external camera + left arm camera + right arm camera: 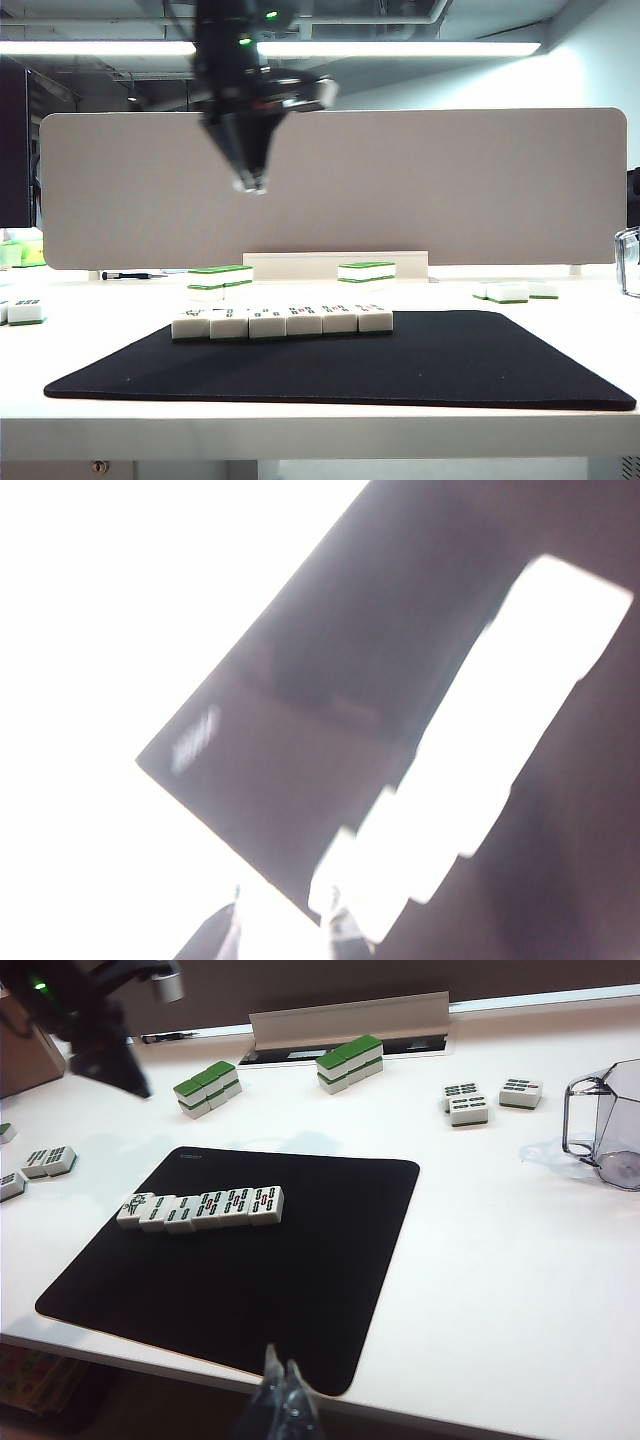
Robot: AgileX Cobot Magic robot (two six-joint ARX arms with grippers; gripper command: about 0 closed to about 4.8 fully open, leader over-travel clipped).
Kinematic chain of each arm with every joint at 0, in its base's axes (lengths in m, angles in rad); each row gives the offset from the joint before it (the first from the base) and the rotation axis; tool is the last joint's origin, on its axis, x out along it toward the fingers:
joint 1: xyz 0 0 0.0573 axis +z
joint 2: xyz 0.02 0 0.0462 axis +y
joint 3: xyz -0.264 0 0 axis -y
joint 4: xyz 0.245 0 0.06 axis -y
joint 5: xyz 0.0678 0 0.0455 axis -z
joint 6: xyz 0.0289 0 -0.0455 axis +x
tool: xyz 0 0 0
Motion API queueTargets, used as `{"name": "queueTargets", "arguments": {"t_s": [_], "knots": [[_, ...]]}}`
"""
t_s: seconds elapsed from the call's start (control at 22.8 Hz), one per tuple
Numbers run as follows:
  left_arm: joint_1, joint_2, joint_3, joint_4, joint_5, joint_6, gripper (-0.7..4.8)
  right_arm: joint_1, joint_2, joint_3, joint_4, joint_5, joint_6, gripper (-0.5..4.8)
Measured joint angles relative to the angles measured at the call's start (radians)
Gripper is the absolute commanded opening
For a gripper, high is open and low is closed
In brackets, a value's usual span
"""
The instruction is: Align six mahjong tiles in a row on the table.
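Blurred left gripper [251, 183] (jaws unclear), right gripper [281, 1372] cropped

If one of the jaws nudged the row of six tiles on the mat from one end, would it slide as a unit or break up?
The six mahjong tiles are separate blocks merely butted together, so the row would likely buckle rather than slide as one. They look rigid and lie low and flat, so tipping seems unlikely. The black mat looks matte, probably resisting sliding.
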Motion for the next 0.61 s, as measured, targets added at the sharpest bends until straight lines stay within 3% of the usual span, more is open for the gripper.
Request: {"name": "queueTargets", "arguments": {"t_s": [0.09,0.31,0.61], "knots": [[0.053,-0.045,-0.128,0.025,0.036,-0.001,0.96,0.0,0.0,0.0,0.0,0.0,0.0,-0.01],[0.134,-0.047,-0.275,0.125,0.047,-0.043,0.96,0.0,0.0,0.0,0.0,0.0,0.0,-0.01],[0.139,-0.035,-0.393,0.217,0.047,-0.052,0.52,0.0,0.0,0.0,0.0,-0.001,0.0,-0.01]]}}
